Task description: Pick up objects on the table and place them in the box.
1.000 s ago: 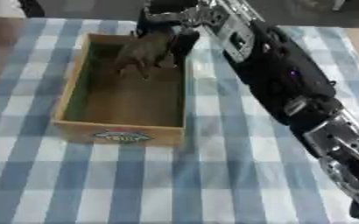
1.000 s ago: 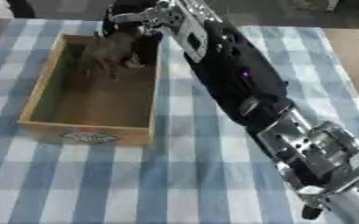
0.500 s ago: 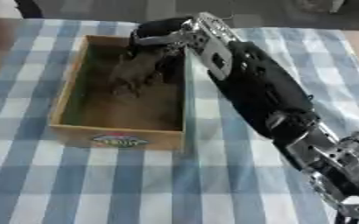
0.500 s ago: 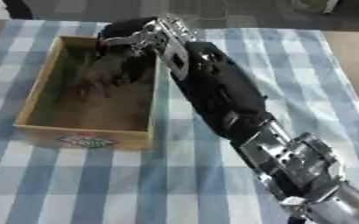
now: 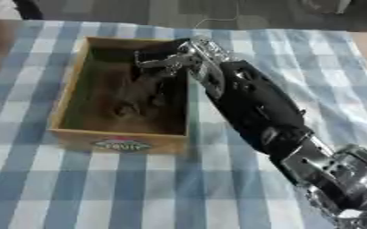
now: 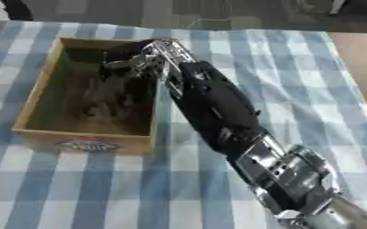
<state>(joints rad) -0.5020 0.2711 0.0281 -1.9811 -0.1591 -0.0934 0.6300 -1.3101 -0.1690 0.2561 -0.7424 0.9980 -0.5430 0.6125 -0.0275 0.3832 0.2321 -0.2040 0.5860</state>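
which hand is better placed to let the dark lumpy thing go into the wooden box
The right hand: it already reaches over the wooden box, above the dark lumpy object inside. The left hand shows in neither view.

right hand (image 5: 164,59) | moved deeper over box (image 5: 65,96) | brown object (image 5: 139,91) now lower inside box

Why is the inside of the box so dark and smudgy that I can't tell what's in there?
In the left eye view the right hand reaches over the wooden box, whose inside lies dark between its walls. In both views the brownish thing inside is a blur, so its shape can't be told.
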